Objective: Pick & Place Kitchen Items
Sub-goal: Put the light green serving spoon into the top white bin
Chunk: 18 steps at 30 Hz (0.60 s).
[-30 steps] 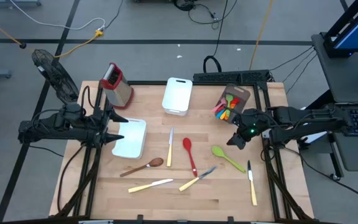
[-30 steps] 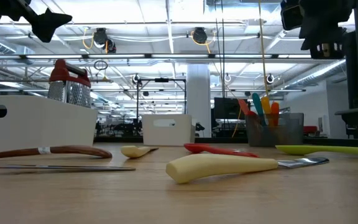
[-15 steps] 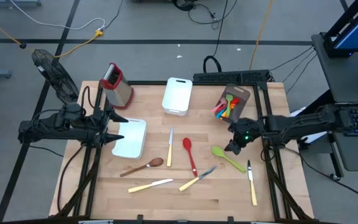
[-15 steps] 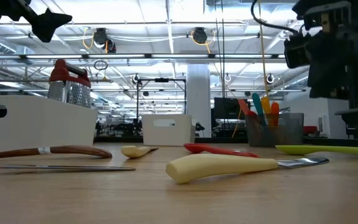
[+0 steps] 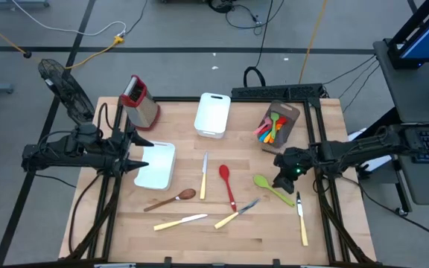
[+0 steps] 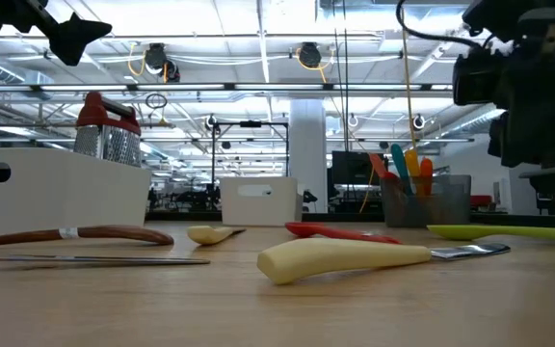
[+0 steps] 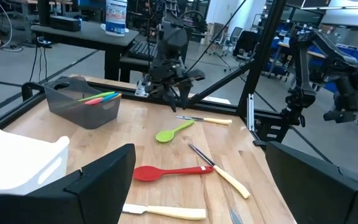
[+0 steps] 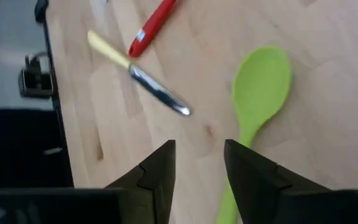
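Descent of the right arm was the change over the preceding second: the right gripper [image 5: 282, 184] had travelled from beside the brown holder [image 5: 284, 113] down and forward to a position directly over the green spoon [image 5: 272, 189], and its jaws had widened during that travel. In the right wrist view the two fingers [image 8: 159, 171] stood apart with bare wood between them, holding nothing, and the green spoon's handle lay just beside one fingertip, not yet between the pair. The left gripper [image 5: 135, 152] hung fully open and empty above the white tub [image 5: 157, 165] at the left side of the surface [image 5: 222, 231]. Remaining kitchen items lay loose on the wood: the red spoon [image 5: 227, 184], the wooden spoon [image 5: 172, 199], and four cream-handled knives [image 5: 179, 221]. Several coloured utensils [image 5: 269, 129] already stood in the brown holder. The movement indicated that the green spoon was the next item selected for pickup. Judged from this arrangement, a small sideways correction was needed to centre the handle between the jaws before closing. The task was partly complete, with at least seven items left on the surface.
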Tool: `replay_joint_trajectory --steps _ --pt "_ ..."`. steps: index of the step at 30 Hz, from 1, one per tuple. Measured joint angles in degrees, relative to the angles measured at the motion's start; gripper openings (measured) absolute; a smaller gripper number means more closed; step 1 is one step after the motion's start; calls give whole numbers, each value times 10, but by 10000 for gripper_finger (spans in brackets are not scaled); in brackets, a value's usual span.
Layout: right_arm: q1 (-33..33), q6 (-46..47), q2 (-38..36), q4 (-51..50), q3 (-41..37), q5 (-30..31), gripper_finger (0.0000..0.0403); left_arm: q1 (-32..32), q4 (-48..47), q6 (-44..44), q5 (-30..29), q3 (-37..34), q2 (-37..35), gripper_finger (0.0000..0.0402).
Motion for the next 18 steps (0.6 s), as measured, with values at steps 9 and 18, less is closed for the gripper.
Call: replay_joint_trajectory --steps 9,18 --pt "87 -56 0 84 0 36 75 0 0 -4 0 0 0 367" --pt "121 -3 0 110 0 40 12 0 0 -4 0 0 0 367"
